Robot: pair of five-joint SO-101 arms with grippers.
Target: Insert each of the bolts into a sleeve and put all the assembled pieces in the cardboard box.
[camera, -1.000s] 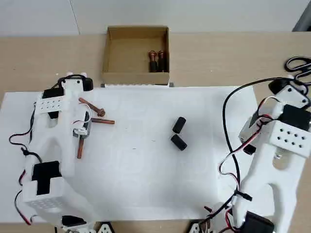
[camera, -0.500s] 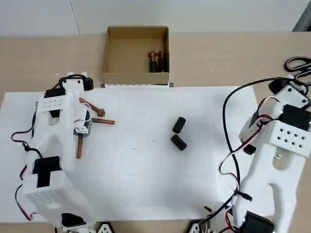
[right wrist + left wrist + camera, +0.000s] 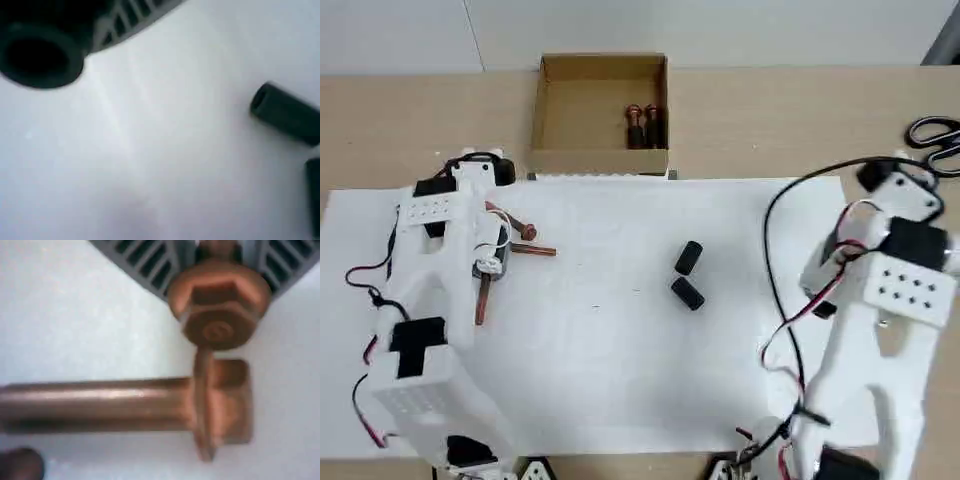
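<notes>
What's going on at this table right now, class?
Two robot arms are pairing bolts with sleeves. The left gripper holds a copper bolt over the white sheet, with two more bolts lying beside it. The right gripper appears to hold a black sleeve; two other sleeves lie mid-sheet. Two assembled pieces already sit in the cardboard box.

a copper bolt [image 3: 218,302] faces the lens end-on, its hexagonal head set between the grey ribbed fingers [image 3: 135,255]. just past it a second bolt [image 3: 125,405] lies flat on the white sheet [image 3: 75,325], its flanged head overlapping the first bolt's head. a dark rounded shape [image 3: 17,465] sits nearby, too blurred to name.
</notes>
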